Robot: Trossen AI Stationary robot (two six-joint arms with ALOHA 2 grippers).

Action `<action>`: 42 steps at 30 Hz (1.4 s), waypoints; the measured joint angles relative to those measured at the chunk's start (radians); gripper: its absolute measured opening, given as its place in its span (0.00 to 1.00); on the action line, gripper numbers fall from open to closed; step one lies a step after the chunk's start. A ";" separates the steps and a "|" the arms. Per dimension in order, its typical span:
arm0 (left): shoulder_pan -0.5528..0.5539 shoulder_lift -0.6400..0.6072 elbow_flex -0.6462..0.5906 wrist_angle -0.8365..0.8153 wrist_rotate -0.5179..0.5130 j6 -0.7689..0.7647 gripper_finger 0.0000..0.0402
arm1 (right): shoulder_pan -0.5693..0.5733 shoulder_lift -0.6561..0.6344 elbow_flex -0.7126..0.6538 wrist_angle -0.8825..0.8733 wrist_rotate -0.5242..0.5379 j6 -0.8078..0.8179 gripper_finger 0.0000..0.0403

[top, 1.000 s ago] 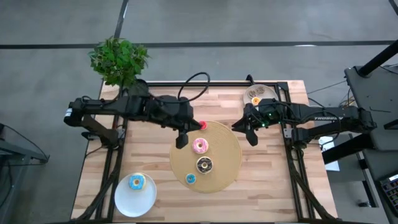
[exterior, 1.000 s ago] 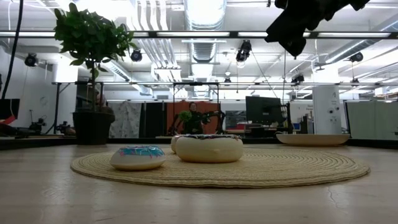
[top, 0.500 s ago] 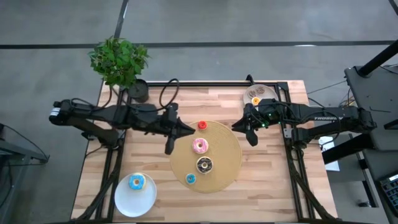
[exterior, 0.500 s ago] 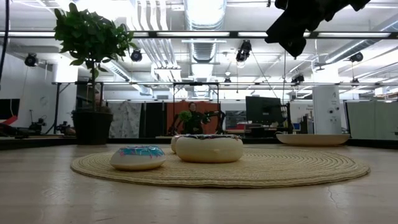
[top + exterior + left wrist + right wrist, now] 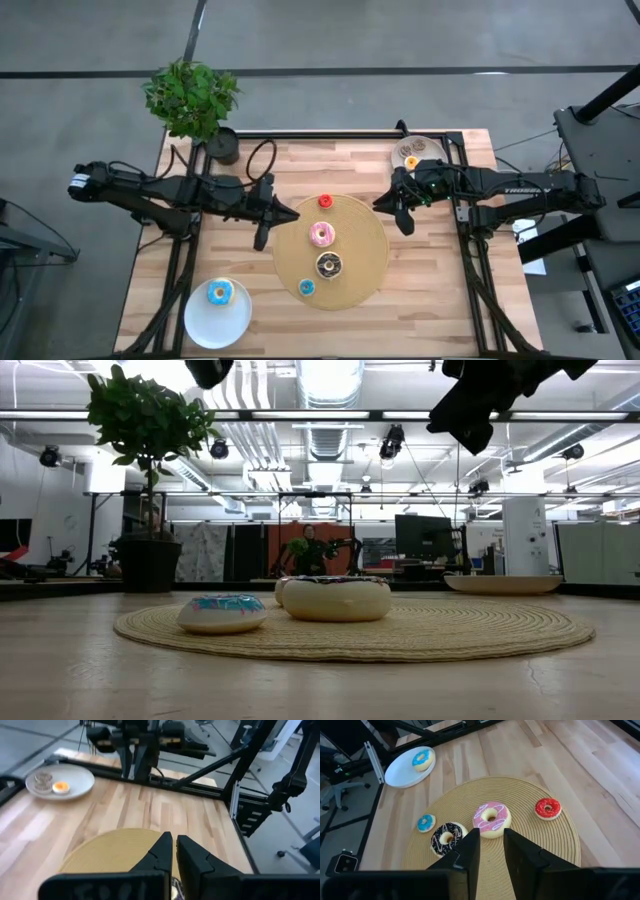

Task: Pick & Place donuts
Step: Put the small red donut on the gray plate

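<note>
Withdrawn from the mat since the earlier frames, the left gripper (image 5: 262,232) is now hanging over bare wood just beside the mat's left edge, whereas a second ago it was standing over the mat next to the red donut. Its fingers (image 5: 165,851) are pressing together with nothing between them. The red donut (image 5: 324,202) is now lying on the woven mat (image 5: 365,275) near its upper rim.

The right gripper (image 5: 403,216) is holding its place at the mat's right edge, above the table, with its fingers (image 5: 470,851) standing slightly apart and carrying nothing.

On the mat, the pink donut (image 5: 321,235) is sitting near the centre, the chocolate donut (image 5: 329,265) is lying just below it, and the small blue donut (image 5: 306,288) is resting beside the chocolate one toward the mat's lower left.

Off the mat, a light-blue donut (image 5: 219,293) is lying on the white plate (image 5: 200,322) at the table's front left corner. A second plate (image 5: 424,146) at the back right is holding three small pieces. A potted plant (image 5: 192,98) is standing at the back left corner.
</note>
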 joint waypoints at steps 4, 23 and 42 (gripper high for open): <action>0.000 0.002 -0.039 0.037 0.009 -0.069 0.00 | 0.000 0.001 -0.005 -0.001 0.000 0.002 0.20; 0.000 0.002 -0.107 0.069 0.047 -0.001 0.00 | 0.026 0.235 -0.006 0.093 -0.012 -0.022 0.24; 0.000 0.000 -0.107 0.066 0.047 -0.035 0.00 | 0.022 0.406 0.020 0.155 0.069 -0.158 0.45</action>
